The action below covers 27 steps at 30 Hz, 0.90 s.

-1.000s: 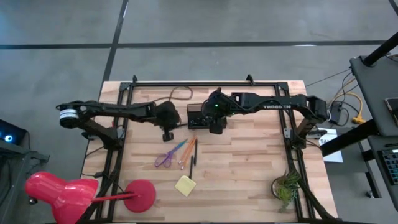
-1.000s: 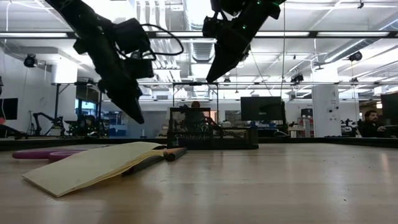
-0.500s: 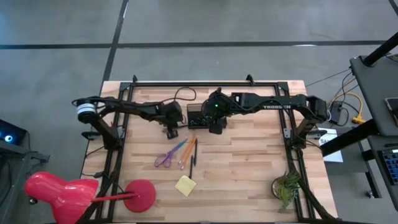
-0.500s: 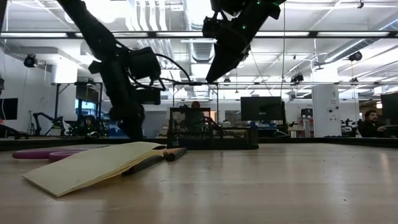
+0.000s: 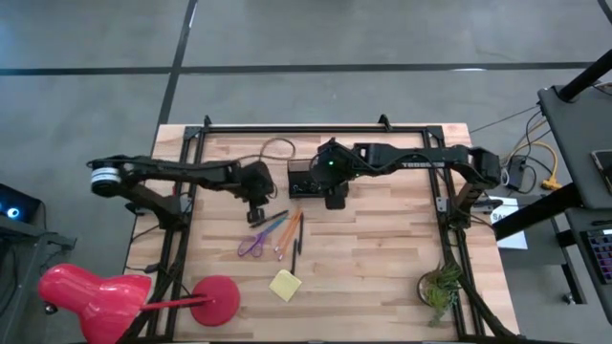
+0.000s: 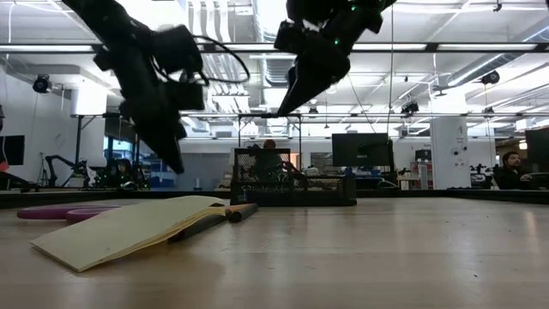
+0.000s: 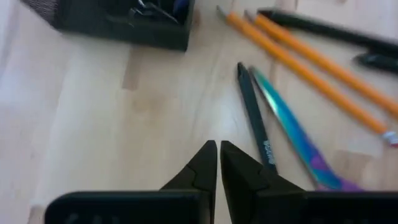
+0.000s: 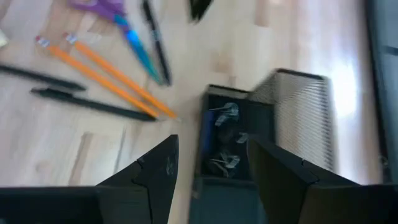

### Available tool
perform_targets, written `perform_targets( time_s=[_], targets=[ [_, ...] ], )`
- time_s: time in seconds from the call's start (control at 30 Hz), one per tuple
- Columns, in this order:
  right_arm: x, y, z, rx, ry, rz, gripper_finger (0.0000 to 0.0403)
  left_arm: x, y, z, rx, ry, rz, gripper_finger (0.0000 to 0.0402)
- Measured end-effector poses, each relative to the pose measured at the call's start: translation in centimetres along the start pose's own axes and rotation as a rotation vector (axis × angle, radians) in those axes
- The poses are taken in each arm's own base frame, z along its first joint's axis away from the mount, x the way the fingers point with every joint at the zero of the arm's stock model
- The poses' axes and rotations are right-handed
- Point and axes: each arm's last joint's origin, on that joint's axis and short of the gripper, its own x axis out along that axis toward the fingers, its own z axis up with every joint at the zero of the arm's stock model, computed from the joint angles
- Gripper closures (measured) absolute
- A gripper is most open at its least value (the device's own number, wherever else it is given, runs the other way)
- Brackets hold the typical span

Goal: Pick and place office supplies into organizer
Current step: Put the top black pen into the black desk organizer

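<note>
The black mesh organizer (image 5: 308, 177) stands at the table's far middle, with clips and a blue item inside (image 8: 221, 140). Nearer lie the purple-handled scissors (image 5: 253, 244), two orange pencils (image 7: 311, 59), a dark pen (image 7: 252, 115), black pens (image 5: 298, 234) and a yellow sticky-note pad (image 5: 285, 284). My left gripper (image 7: 217, 163) is shut and hangs above the table just beyond the scissors' blade tips (image 7: 273, 102), holding nothing. My right gripper (image 8: 211, 158) hovers open over the organizer's near end, with nothing between its fingers.
A red lamp-like object (image 5: 210, 301) stands at the near left corner and a green plant (image 5: 440, 287) at the near right. A black frame (image 5: 316, 126) runs along the table's edges. Bare wood lies right of the pens.
My left gripper dipped toward the table beside the organizer, then rose and drew back toward the near edge, ending above the scissors' tips; it stayed shut. My right gripper has rolled a little in place over the organizer. A black pen now lies beside the scissors' blades; the other supplies have not moved.
</note>
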Motion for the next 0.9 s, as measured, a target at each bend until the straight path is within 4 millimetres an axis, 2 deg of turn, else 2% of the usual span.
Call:
perform_targets(
  time_s=[0.13,0.23,0.33,0.57,0.8,0.9],
  targets=[
    [3.5,-0.1,0.2,-0.036,0.026,0.082,0.0223,-1.5,-0.3,-0.7,-0.074,-0.03,-0.019,0.0396],
    [6.5,-0.4,0.9,0.006,0.077,0.149,0.0228,-1.6,-0.4,-1.9,-0.169,-0.027,-0.044,0.0396],
    [8.7,-0.7,1.6,0.04,0.126,0.21,0.0251,-1.5,-0.9,-3.0,-0.258,-0.044,-0.114,0.0396],
    [11.0,-0.9,3.2,-0.004,0.132,0.267,0.0322,-1.4,-2.4,-4.8,-0.292,-0.056,-0.145,0.0396],
    [13.5,-0.6,3.8,0.038,0.141,0.262,0.033,0.0,-3.4,-6.7,-0.296,0.04,-0.142,0.0396],
    [14.0,-0.4,3.9,0.04,0.146,0.254,0.033,0.5,-3.7,-6.5,-0.289,0.029,-0.15,0.0395]
  ],
)
